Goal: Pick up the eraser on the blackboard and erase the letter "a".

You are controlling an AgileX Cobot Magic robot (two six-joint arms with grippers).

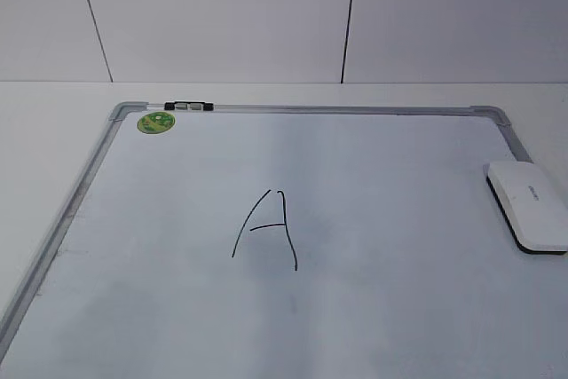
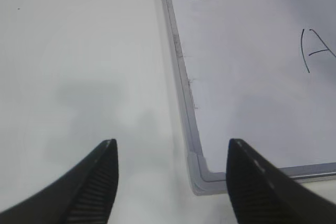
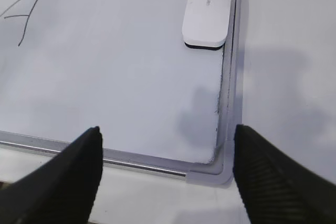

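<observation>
White tabletop fills my view under everything, with pale wall panels behind it. Nearest to me, the left gripper [image 2: 168,182] hangs over bare table just off the near left corner of the blackboard [image 1: 67,219], its two dark ribbed fingers spread wide with nothing between them. The right gripper [image 3: 167,174] hovers over the board's near right corner, jaws likewise spread apart and empty.

Further out, I see the board lying flat, its silver frame and grey corner pieces running around a white writing surface (faintly smudged in places). Near the middle stands a capital "A" [image 1: 267,228] in thin black marker; I can find no lowercase letter on the board from any camera.

Over by the right edge, well apart from the capital, the eraser [image 1: 530,205] lies flat on the board against the frame, white top up with small grey lettering, black base just showing underneath. From the right wrist camera it sits ahead of the open fingers, not touched by them.

Farthest away, a round green sticker [image 1: 155,122] sits in the far left corner, with a small black-and-silver clip [image 1: 188,106] on the top frame beside it.
</observation>
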